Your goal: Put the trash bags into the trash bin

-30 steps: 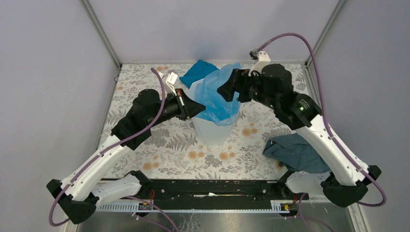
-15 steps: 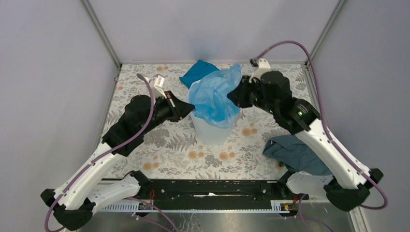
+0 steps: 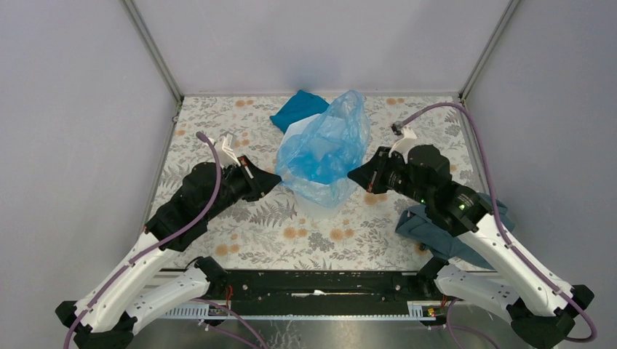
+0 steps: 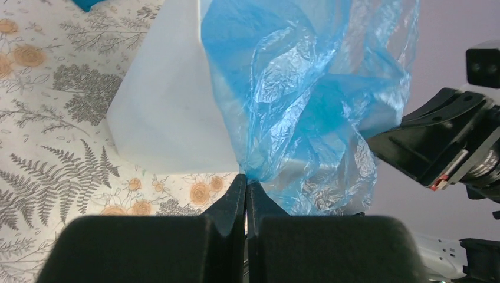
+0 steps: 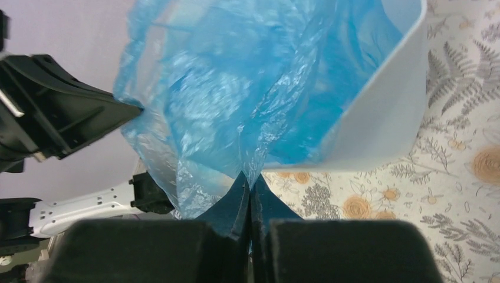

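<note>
The trash bin [image 4: 165, 100] stands on the table [image 3: 240, 225], centre and toward the back; the trash bag [image 3: 324, 145] rises from its mouth and spills over its near side; the left gripper [image 3: 276, 177] nips the bag's left edge, the right gripper [image 3: 352, 174] its right; a folded cloth [image 3: 297, 109] lies behind the bin, slightly left; a second cloth [image 3: 436, 227] lies front right, under the right arm.

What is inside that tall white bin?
Part of the blue bag sits inside the bin, the rest spilling over its rim. The bag hides whatever lies beneath it.
</note>
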Controlling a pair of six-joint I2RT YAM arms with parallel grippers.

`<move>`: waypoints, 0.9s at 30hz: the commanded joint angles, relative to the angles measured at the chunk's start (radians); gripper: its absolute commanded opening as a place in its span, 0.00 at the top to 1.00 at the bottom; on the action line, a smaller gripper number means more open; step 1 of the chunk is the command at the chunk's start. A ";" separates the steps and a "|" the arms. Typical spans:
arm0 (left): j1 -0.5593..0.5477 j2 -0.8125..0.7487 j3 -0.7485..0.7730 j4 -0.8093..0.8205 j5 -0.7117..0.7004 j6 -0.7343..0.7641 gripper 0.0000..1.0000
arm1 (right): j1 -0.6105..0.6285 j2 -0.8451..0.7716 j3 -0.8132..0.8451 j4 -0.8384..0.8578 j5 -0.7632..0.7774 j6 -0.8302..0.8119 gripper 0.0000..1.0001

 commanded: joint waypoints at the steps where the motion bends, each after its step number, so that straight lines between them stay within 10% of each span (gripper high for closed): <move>1: -0.001 0.012 -0.001 0.005 -0.042 -0.009 1.00 | 0.006 -0.055 -0.066 0.095 -0.020 0.037 1.00; 27: -0.002 0.081 -0.121 0.013 -0.194 -0.053 1.00 | 0.006 -0.124 -0.307 0.063 0.189 -0.239 0.86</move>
